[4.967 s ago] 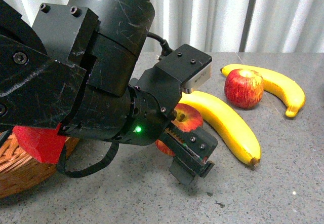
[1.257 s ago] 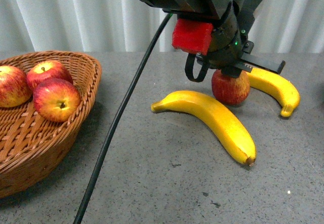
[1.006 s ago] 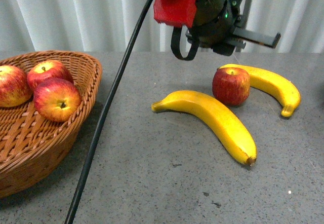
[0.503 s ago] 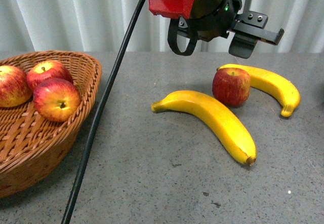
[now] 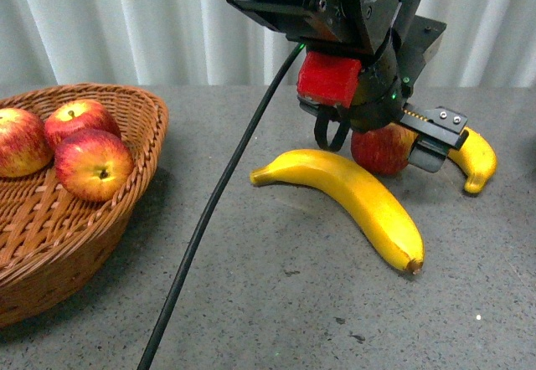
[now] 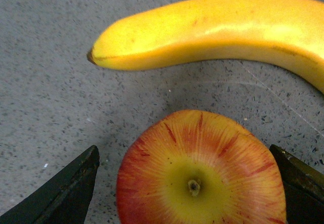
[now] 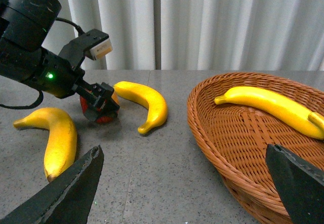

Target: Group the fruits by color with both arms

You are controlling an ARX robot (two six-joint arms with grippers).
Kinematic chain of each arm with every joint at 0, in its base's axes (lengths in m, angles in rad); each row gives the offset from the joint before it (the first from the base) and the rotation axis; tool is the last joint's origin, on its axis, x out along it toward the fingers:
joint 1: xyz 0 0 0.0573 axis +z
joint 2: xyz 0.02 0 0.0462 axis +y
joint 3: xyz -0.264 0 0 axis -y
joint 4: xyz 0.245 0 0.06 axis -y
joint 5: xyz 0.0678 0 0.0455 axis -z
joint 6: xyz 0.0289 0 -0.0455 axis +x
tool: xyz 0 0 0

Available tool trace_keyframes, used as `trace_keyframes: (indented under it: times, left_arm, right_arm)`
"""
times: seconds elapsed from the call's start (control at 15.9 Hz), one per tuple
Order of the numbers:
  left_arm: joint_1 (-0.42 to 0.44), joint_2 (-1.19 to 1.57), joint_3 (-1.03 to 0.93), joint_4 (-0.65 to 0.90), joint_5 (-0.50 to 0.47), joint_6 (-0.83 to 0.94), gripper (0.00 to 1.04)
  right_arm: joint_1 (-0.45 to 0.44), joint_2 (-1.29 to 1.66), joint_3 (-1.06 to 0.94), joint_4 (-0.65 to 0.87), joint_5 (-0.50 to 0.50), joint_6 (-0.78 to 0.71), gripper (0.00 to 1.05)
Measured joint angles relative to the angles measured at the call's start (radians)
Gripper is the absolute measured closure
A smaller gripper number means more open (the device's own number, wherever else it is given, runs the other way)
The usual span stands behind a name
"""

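basket (image 5: 117, 211) at 9 o'clock holds three apples (image 5: 94, 163). left gripper (image 5: 392, 142) hangs spread wide astride the loose apple (image 6: 200, 178), which sits at the near banana's (image 5: 352, 194) 1 o'clock. right gripper (image 7: 183, 155) gapes wide, holding nothing.

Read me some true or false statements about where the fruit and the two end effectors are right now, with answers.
1. The wicker basket in the front view holds three apples. True.
2. The left end effector is shut on a banana. False: its fingers stand open on either side of the table apple.
3. The near banana and the far banana both lie on the table. True.
4. The other basket is empty. False: a basket banana lies in it.
5. The right end effector holds an apple. False: it is open, with nothing between its fingers.
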Motion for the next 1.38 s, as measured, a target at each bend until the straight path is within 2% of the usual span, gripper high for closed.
trace_keyframes:
  times: [0.13,0.25,0.31,0.5,0.57,0.63,0.75,0.88,1.07,1.19,1.32,1.38]
  left_arm:
    - [0.000,0.026,0.020,-0.020,0.003,0.000,0.07]
    - [0.004,0.027,0.021,-0.013,0.002,-0.002,0.28]
    - [0.011,0.027,0.020,0.003,0.002,-0.007,0.33]
    - [0.034,-0.045,-0.078,0.084,-0.019,-0.013,0.35]
    - [0.059,-0.135,-0.169,0.158,-0.027,-0.035,0.35]
    - [0.089,-0.230,-0.256,0.232,-0.038,-0.063,0.35]
    - [0.207,-0.509,-0.512,0.424,-0.089,-0.137,0.35]
    - [0.355,-0.737,-0.783,0.566,-0.158,-0.178,0.35]
    - [0.556,-0.954,-1.221,0.639,-0.182,-0.229,0.36]
    - [0.628,-1.011,-1.339,0.652,-0.174,-0.230,0.36]
    - [0.654,-1.068,-1.401,0.650,-0.158,-0.235,0.36]
    - [0.654,-1.080,-1.419,0.648,-0.143,-0.237,0.30]
  right_arm:
    - [0.000,0.000,0.000,0.000,0.000,0.000,0.07]
    - [0.000,0.000,0.000,0.000,0.000,0.000,0.07]
    - [0.000,0.000,0.000,0.000,0.000,0.000,0.07]
    - [0.000,0.000,0.000,0.000,0.000,0.000,0.07]
    - [0.000,0.000,0.000,0.000,0.000,0.000,0.07]
    - [0.000,0.000,0.000,0.000,0.000,0.000,0.07]
    - [0.000,0.000,0.000,0.000,0.000,0.000,0.07]
    - [0.000,0.000,0.000,0.000,0.000,0.000,0.07]
    - [0.000,0.000,0.000,0.000,0.000,0.000,0.07]
    - [0.000,0.000,0.000,0.000,0.000,0.000,0.07]
    - [0.000,0.000,0.000,0.000,0.000,0.000,0.07]
    - [0.000,0.000,0.000,0.000,0.000,0.000,0.07]
